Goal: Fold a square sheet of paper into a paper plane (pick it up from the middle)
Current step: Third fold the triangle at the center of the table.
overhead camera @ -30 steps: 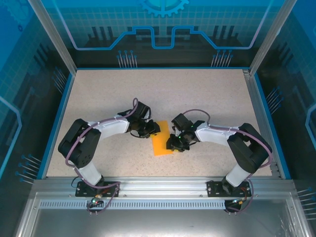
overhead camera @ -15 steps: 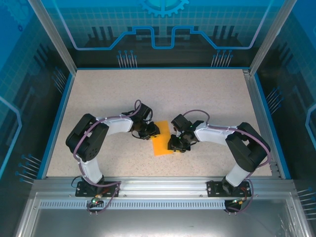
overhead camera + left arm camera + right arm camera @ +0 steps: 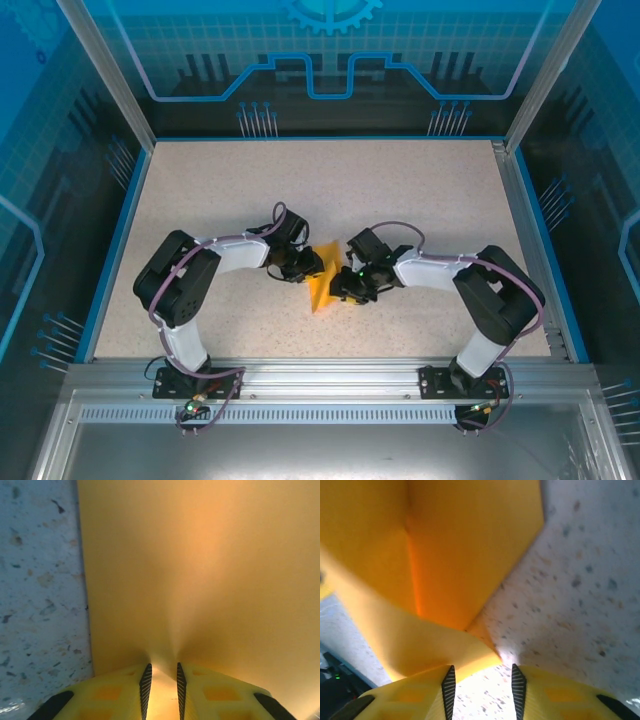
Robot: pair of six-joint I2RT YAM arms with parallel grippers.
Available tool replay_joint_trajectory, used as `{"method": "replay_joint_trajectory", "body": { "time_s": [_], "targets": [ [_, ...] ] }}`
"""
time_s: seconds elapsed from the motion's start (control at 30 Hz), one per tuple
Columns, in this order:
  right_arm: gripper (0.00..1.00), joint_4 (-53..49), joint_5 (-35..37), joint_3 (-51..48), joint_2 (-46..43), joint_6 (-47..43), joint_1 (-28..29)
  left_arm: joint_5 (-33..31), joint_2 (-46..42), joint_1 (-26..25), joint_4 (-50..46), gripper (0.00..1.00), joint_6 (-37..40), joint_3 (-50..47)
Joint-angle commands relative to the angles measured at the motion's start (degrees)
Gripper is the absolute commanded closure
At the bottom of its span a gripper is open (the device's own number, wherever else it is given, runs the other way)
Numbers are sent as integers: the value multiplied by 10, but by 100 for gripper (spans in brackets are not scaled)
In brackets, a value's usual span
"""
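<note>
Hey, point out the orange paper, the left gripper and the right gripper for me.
orange paper (image 3: 200, 570), left wrist view, middle of the sheet's smooth face.
left gripper (image 3: 161, 669), left wrist view, midway between its fingertips.
right gripper (image 3: 481, 672), right wrist view, midway between its fingertips.

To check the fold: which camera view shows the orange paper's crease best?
Right wrist: the orange paper shows its sharp crease close up. Left wrist shows a smooth, softly bent surface; top external shows it small, the crease unclear.
</note>
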Motion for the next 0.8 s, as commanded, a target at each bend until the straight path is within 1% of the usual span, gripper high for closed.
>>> {"method": "replay_joint_trajectory", "body": {
  "time_s": [0.0,0.07,0.13,0.17,0.3,0.43,0.53,0.6,0.7,0.77],
  "targets": [
    [59,40,-33,0,-12,-12,-28,-18,13,-1,-19,73,14,-11],
    [52,50,-37,0,-17,-17,-38,-19,12,-1,-20,73,13,-12],
    [48,74,-71,3,-9,-19,-48,-19,12,-1,-18,73,13,-13],
    [48,81,-85,7,-3,-19,-51,-20,13,-1,-18,73,13,-13],
    [47,53,-86,15,1,-29,-52,-21,14,-1,-19,73,12,-10],
    [46,65,-85,-21,-43,-21,-50,-23,13,-1,-20,74,11,-11],
    [44,65,-97,-40,-67,-36,-50,-21,13,-1,-21,74,12,-8],
    [42,76,-110,-48,-67,-38,-51,-22,12,-1,-21,73,12,-8],
    [41,91,-117,-56,-67,-27,-52,-20,14,-1,-25,73,14,-5],
    [41,87,-123,-44,-58,-36,-54,-21,12,-1,-26,73,14,-5]
  ]
}}
